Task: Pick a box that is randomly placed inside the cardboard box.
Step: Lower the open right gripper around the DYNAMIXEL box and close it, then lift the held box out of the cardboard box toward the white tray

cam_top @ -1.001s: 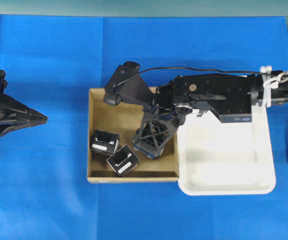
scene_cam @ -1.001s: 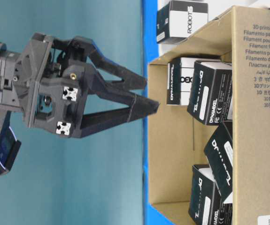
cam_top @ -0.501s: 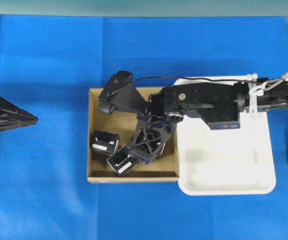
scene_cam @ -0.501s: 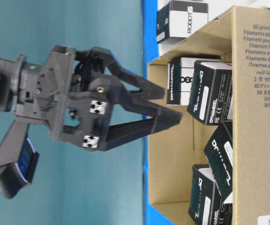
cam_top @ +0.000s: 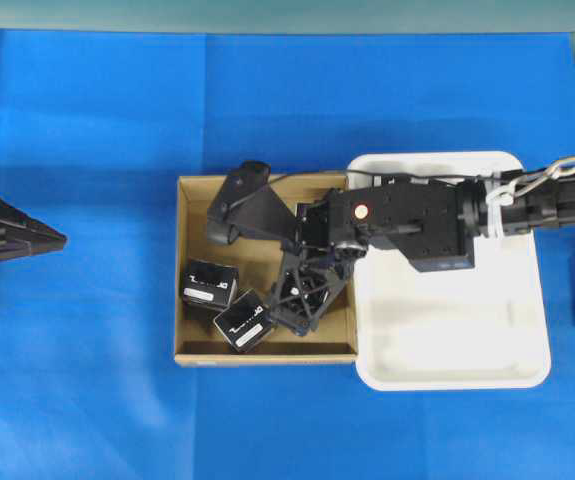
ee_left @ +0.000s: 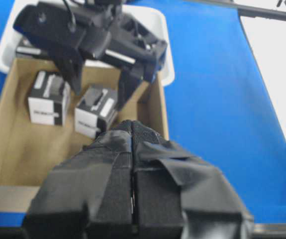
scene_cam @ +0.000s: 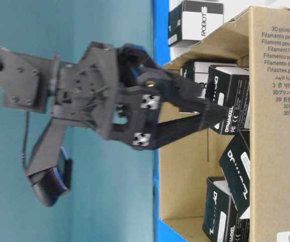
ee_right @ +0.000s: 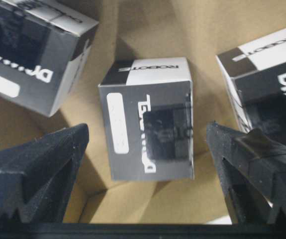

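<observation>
change: right end effector (ee_right: 147,199) has dropped into the large shallow brown cardboard box (cam_top: 192,340) | jaws: wide apart, straddling small black lettered box (ee_right: 150,127) | left end effector (ee_left: 133,149): together | next: close.

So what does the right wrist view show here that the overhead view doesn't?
Right wrist only: the box between the open fingers, untouched, with its lettering and white label.
Overhead only: the white tray, blue table cover, left gripper parked outside the carton, and the right gripper covering that box.
Both: the cardboard box floor and neighbouring black boxes.
</observation>
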Action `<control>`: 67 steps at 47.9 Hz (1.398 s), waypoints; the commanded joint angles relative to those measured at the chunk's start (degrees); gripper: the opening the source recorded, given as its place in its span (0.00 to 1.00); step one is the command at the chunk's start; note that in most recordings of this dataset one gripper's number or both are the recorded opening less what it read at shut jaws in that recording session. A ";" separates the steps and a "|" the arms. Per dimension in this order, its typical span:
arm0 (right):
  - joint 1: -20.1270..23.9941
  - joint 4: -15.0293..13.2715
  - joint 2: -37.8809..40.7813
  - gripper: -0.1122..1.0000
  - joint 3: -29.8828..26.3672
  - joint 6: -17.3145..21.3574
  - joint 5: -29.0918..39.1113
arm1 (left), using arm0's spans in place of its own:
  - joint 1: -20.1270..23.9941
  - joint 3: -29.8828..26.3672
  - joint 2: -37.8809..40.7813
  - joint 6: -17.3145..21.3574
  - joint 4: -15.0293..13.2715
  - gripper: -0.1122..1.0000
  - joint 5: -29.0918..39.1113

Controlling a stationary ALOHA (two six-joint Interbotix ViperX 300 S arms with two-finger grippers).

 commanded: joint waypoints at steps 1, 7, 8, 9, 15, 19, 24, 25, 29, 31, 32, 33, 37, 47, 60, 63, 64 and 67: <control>0.26 -0.18 0.62 1.00 0.44 -0.09 -1.58 | -0.09 -1.76 0.26 0.00 0.09 0.04 -0.26; 0.26 -0.18 1.32 1.00 1.41 -0.18 -2.72 | -0.09 -1.58 0.26 0.00 0.09 0.04 -0.26; 0.26 -0.18 1.49 1.00 1.58 -0.18 -2.81 | -0.09 -1.49 0.26 0.00 0.18 0.04 -0.26; 0.26 -0.18 1.58 1.00 1.58 -0.26 -2.90 | -0.09 -1.49 0.26 0.00 0.18 0.04 -0.26; 0.26 -0.26 2.37 1.00 2.20 -0.35 -3.87 | -0.09 -1.32 0.26 0.00 0.09 0.04 -0.26; 0.26 -0.18 2.72 1.00 2.29 -0.35 -5.10 | -0.09 -1.23 0.26 0.00 0.18 0.04 -0.26; 0.26 -0.18 2.81 1.00 2.29 -0.35 -6.06 | -0.09 -0.97 0.35 0.00 0.09 0.04 -0.26; 0.26 -0.18 2.81 0.99 2.20 -0.35 -6.15 | -0.09 -0.97 0.26 0.00 0.18 0.04 -0.26; 0.18 -0.18 2.81 0.95 2.20 -0.26 -5.98 | -0.09 -0.97 0.26 0.00 0.09 0.04 -0.26; 0.18 -0.18 2.81 0.90 2.20 -0.18 -5.63 | -0.09 -0.97 0.26 0.00 0.09 0.04 -0.26; 0.18 -0.18 2.81 0.87 2.20 -0.09 -5.45 | -0.09 -0.97 0.26 0.00 0.18 0.04 -0.26; 0.26 -0.18 2.81 0.83 2.20 0.00 -5.36 | -0.09 -0.97 0.26 0.00 0.18 0.04 -0.26; 0.35 0.26 2.72 0.66 1.76 0.00 -4.31 | -0.09 -0.97 0.26 0.00 0.18 0.04 -0.26; 0.35 0.70 0.70 0.65 -1.32 0.00 -3.34 | 0.00 -0.88 0.26 0.00 0.09 0.04 -0.26; -0.53 0.44 -6.24 0.65 -5.98 -0.26 4.66 | 0.09 -0.79 0.26 0.00 0.18 0.04 -0.26; -0.88 0.35 -8.44 0.65 -6.42 -0.62 8.00 | 0.09 -0.79 0.26 0.00 0.09 0.04 -0.26; -0.97 0.35 -9.23 0.65 -6.50 -0.70 8.96 | 0.09 -0.79 0.26 0.00 0.18 0.04 -0.26; -1.32 -0.09 -12.13 0.65 -6.24 -1.05 11.87 | 0.18 -0.79 0.26 0.09 0.18 0.04 -0.26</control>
